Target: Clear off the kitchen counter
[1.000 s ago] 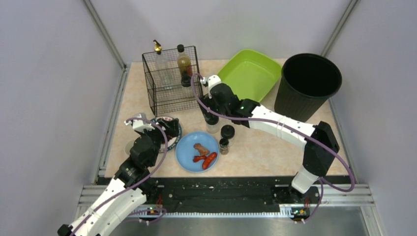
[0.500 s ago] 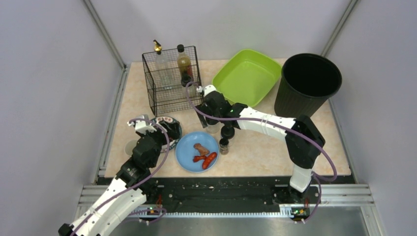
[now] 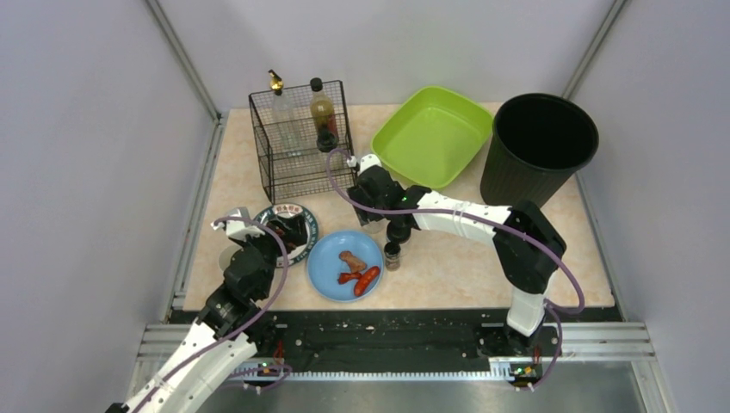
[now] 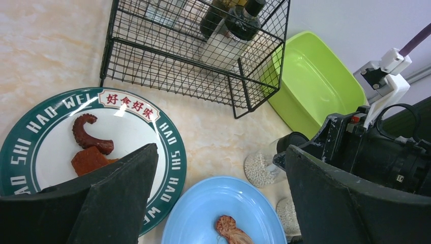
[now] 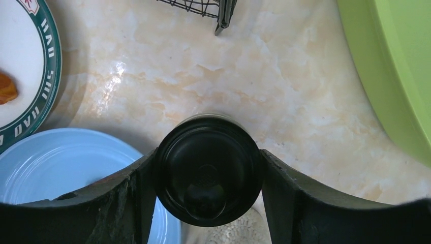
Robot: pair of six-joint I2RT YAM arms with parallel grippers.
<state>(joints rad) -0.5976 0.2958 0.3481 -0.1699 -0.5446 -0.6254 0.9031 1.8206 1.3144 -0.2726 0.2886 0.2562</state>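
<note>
Moved since a second ago: the right gripper [image 5: 207,158] has come down over the black-lidded jar [image 5: 207,178] just beyond the blue plate [image 3: 320,262]. We also log the left arm edging a little further left of that plate.

1. Kitchen counter [image 3: 456,258]: lies under the blue plate and runs out from it on every side. We judge it rigid, fixed and smooth (nothing on it to grasp, and things may skate if nudged), so the taking hold falls to what stands on it.

2. Black-lidded jar: upright, with a clear body holding pale grains, just beyond the blue plate's far rim. We judge it light, hard, probably breakable and slick in the body. The lid's round side looks the best hold, gripped level.

3. Right gripper: fingers [image 5: 127,203] stand one on each side of the lid, pressed against it as far as the wrist view shows.

4. Left gripper [image 4: 219,152]: fingers spread wide and holding nothing, hanging over the green-rimmed plate [image 4: 170,147] just left of the blue plate.

5. Wire rack [image 3: 297,146], green tub [image 3: 430,129], black bin [image 3: 534,146]: all beyond the blue plate, the rack to its far left, the tub and bin to its far right.
</note>
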